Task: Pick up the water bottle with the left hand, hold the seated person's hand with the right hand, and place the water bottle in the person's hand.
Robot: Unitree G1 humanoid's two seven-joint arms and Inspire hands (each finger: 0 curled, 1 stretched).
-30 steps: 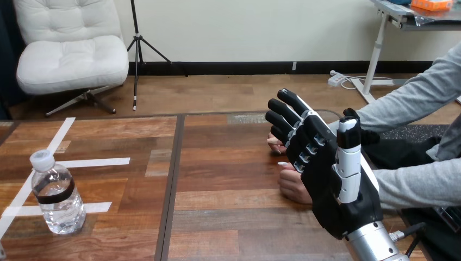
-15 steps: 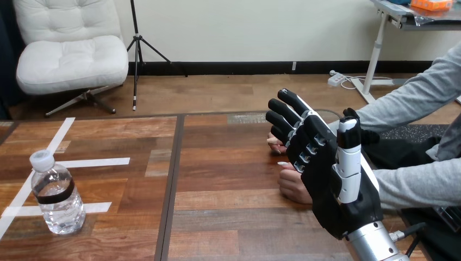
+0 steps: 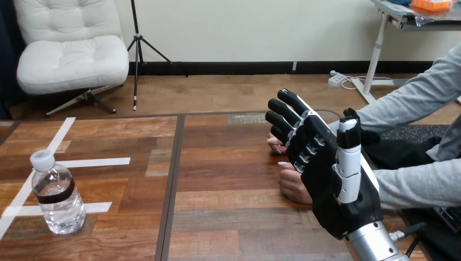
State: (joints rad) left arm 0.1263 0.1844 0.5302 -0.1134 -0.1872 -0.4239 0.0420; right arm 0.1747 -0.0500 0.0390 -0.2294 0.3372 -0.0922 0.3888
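Looking across the wooden table [image 3: 228,179], we saw our right hand [image 3: 331,179] raised at the right side, its fingers straight and slightly spread, thumb upright, clasping nothing. The person's nearer hand [image 3: 294,186] rested on the table, partly hidden behind it; we could not tell whether the two touched. The water bottle [image 3: 56,193] stood upright and capped, well apart at the table's left, among white tape strips [image 3: 98,162].

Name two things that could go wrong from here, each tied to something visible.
1. The open right hand covers part of the person's hands; closing blindly might pinch or miss them.
2. The water bottle stands upright, tall and narrow, far left on the table; a clumsy grasp could tip it.
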